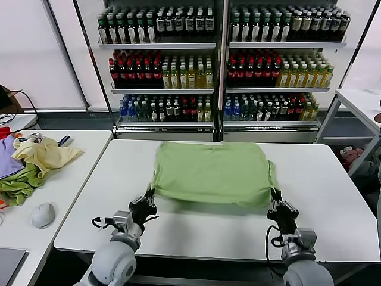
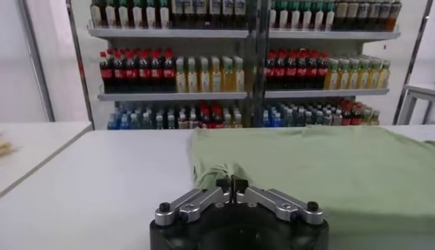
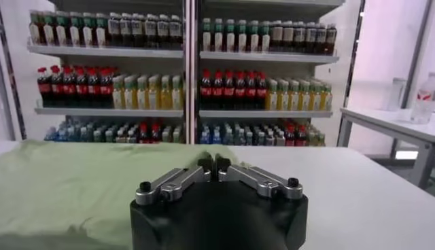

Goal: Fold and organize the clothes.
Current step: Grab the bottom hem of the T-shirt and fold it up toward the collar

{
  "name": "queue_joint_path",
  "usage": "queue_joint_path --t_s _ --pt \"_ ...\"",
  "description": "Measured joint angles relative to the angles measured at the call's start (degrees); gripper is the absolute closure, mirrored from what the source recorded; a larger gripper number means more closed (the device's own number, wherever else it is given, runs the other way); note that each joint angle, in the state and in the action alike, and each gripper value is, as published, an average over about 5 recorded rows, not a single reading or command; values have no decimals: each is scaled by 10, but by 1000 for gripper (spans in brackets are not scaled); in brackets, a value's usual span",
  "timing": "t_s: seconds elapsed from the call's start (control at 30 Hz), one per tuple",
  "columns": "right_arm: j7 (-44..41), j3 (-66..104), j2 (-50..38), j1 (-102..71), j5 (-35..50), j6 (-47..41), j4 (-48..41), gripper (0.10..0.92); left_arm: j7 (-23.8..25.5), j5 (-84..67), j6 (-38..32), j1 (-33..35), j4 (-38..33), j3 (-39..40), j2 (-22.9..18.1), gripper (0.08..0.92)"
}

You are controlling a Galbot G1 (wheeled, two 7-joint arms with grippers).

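Left gripper (image 1: 149,195), right gripper (image 1: 275,195): jaws pinching polo shirt (image 1: 209,173) near corners

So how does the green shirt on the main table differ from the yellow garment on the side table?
The green shirt lies spread flat; the yellow garment is crumpled. The shirt is pinched by the left gripper and right gripper; the yellow one is untouched, beside other clothes. Both are pale fabric on white tables.

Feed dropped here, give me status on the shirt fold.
Left gripper shut on shirt near corner. Right gripper shut on other near corner. Shirt spread on table, near edge lifted. Nothing in the way.
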Motion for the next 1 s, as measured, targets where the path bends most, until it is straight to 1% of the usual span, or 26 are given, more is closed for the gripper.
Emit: queue_joint_path --t_s 0.37,0.63,0.7,0.8,1.0 --pt "-9 -26 8 106 -19 -9 -107 900 16 29 6 -91 99 38 -11 906" --pt "-9 -43 22 161 -41 -9 -171 900 17 53 12 -122 147 51 -17 901" --pt "-10 -46 25 170 -46 -10 -184 900 18 56 13 -125 153 52 -20 875" --pt "-12 -50 27 178 -53 -13 -199 869 20 60 12 -128 159 54 -23 797" --pt "-18 -50 30 180 -57 -15 -207 706 17 65 7 -123 158 48 -23 624"
